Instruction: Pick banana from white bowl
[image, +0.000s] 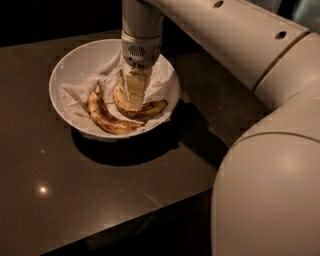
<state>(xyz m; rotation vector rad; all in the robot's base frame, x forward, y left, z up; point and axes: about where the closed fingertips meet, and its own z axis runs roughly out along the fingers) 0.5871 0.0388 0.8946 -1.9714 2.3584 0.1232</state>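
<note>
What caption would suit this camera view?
Robot pincer down over the yellower banana in the white bowl, beside a speckled banana.

The one camera looks steeply down from near and behind the arm (240, 55), which bulks right of the end effector (134, 97), itself upper-centre in the bowl (70, 70) on the tabletop (100, 200).

Gripper (134, 97): down in white bowl (65, 70), over banana (156, 106).
Blocked: spotty banana (107, 118) at 8 o'clock.
Free room: table (100, 200) at 6 o'clock.
</note>
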